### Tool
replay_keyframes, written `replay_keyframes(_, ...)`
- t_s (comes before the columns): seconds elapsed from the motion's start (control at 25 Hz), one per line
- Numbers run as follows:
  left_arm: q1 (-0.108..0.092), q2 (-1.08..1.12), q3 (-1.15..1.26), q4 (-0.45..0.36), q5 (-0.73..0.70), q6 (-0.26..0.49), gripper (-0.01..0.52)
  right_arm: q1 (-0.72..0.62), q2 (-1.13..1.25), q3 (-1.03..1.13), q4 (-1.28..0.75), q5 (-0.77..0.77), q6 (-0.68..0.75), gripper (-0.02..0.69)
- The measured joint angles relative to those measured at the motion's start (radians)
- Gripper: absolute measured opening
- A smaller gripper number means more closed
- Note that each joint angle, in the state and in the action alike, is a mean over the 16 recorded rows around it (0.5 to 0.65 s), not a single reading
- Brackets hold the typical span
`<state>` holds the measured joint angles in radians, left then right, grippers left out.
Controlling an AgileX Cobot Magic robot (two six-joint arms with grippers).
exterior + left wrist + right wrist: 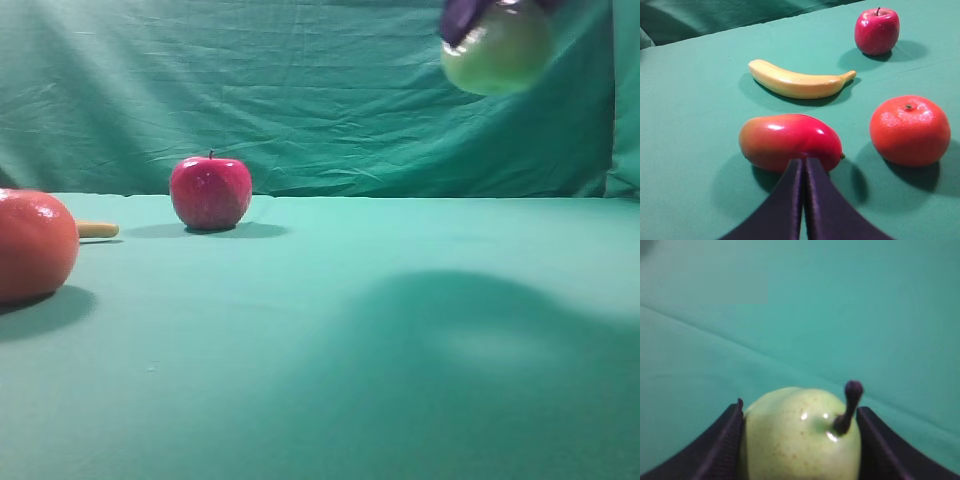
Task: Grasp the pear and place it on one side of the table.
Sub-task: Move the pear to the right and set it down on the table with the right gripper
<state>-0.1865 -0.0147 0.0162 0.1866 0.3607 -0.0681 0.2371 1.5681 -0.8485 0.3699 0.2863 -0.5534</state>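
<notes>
The exterior high view sits low and close to the counter (330, 330), facing the curtain (300, 100). The left wrist view looks down past its gripper (804, 165) at nearby fruit; both views share the apple (210, 192) (877, 31). The right wrist view faces cloth, very close.

Nothing readable is showing in any of the three views: no text, label, brand, number or sign is appearing on anything in sight
</notes>
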Motion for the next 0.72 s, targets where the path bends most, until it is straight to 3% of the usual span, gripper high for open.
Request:
replay_keyframes(0.16,0.0,0.0,0.0,0.0,0.0,0.0,0.0,-0.014,0.023,0.08,0.002,-0.102,0.001,0.428)
replay_keyframes(0.32,0.0,0.0,0.0,0.0,0.0,0.0,0.0,-0.015,0.049,0.107,0.004,-0.156,0.001,0.483)
replay_keyframes(0.72,0.0,0.0,0.0,0.0,0.0,0.0,0.0,-0.016,-0.055,0.109,0.005,-0.14,0.001,0.605)
